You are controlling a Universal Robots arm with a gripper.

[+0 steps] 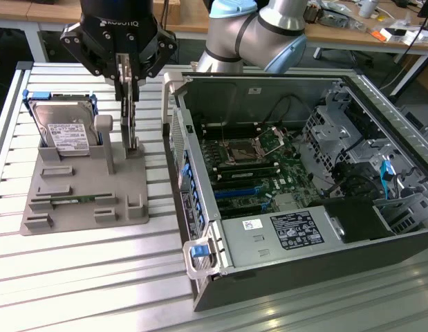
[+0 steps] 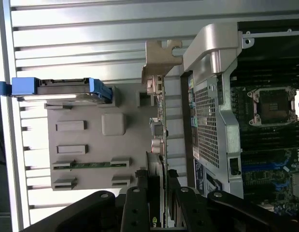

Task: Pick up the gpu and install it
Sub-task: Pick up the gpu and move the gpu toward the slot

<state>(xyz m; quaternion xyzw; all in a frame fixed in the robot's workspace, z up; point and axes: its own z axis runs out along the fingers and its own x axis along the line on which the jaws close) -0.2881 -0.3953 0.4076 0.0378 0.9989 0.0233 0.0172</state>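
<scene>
The gpu (image 1: 133,128) is a thin dark card seen edge-on, standing upright at the back corner of the grey holder tray (image 1: 86,181), on the side nearest the case. My gripper (image 1: 128,93) comes down from above, and its two black fingers (image 1: 122,79) press on either side of the card's upper part. In the wrist view the gpu (image 2: 162,125) runs away from my gripper (image 2: 158,193), with its silver bracket (image 2: 161,54) at the far end. The card's lower edge looks to be still at the holder.
An open computer case (image 1: 200,207) lies to the exterior view's right of the tray, its motherboard (image 1: 269,162) and blue slots (image 1: 238,192) exposed. A silver hard drive (image 1: 65,128) stands at the tray's back. A green memory stick (image 1: 79,200) lies near its front.
</scene>
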